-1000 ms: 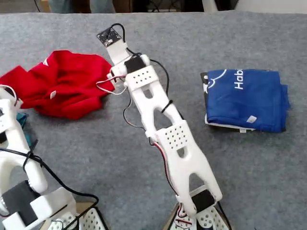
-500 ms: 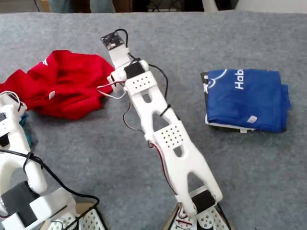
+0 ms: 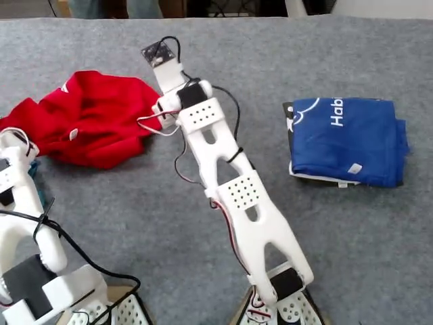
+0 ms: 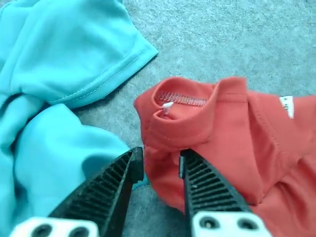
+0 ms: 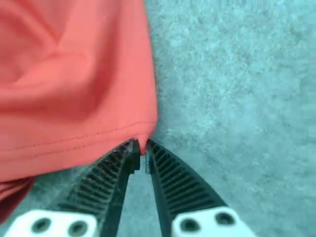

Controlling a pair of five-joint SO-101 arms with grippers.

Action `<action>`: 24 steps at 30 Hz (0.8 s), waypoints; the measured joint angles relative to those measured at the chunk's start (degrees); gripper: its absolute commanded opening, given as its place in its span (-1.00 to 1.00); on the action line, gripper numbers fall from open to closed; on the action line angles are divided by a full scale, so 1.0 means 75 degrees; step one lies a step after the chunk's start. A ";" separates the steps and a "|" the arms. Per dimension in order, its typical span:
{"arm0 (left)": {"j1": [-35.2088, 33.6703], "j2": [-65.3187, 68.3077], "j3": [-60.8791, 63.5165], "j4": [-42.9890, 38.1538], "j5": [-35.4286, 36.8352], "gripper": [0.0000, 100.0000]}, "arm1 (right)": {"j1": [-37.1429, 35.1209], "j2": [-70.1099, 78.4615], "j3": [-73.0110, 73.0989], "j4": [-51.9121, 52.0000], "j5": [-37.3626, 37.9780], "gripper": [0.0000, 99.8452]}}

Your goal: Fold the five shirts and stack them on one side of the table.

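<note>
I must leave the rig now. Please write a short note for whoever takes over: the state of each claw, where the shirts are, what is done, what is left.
The left claw is open, low over the red shirt near its collar, with the teal shirt beside it.
The right claw is shut on the red shirt's hem corner.
Done: the blue shirt lies folded on the right of the table, white and dark edges showing under it.
Left: the red and teal shirts are crumpled; fold and stack both.

A robotics lab bench: grey felt table (image 3: pixel 352 230) with 2 white arms (image 3: pixel 230 183) mounted.
</note>
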 measured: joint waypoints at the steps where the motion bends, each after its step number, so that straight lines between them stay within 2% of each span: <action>1: 0.0047 0.0000 -0.0141 0.0000 0.0000 -0.60 | 0.0082 -0.0129 -0.0211 0.0246 0.0000 -0.97; 3: 0.0176 0.0000 -0.0410 0.0000 0.0000 -0.50 | 0.0223 -0.0504 -0.0422 0.0774 0.0012 -0.97; 9: 0.0914 0.0000 -0.1383 0.0727 -0.0633 -0.45 | 0.0785 -0.1442 -0.0457 0.2028 0.0047 -0.97; 16: 0.1465 0.0117 -0.2602 0.1524 -0.1219 -0.42 | 0.1922 -0.2954 -0.0410 0.2204 0.0047 -0.97; 21: 0.1442 0.1266 -0.3938 0.1700 -0.1536 -0.43 | 0.2602 -0.4806 0.1055 0.2204 0.0270 -0.97; 24: 0.1383 0.2274 -0.4935 0.2133 -0.1536 -0.43 | 0.2696 -0.6271 0.2344 0.2215 0.0434 -0.97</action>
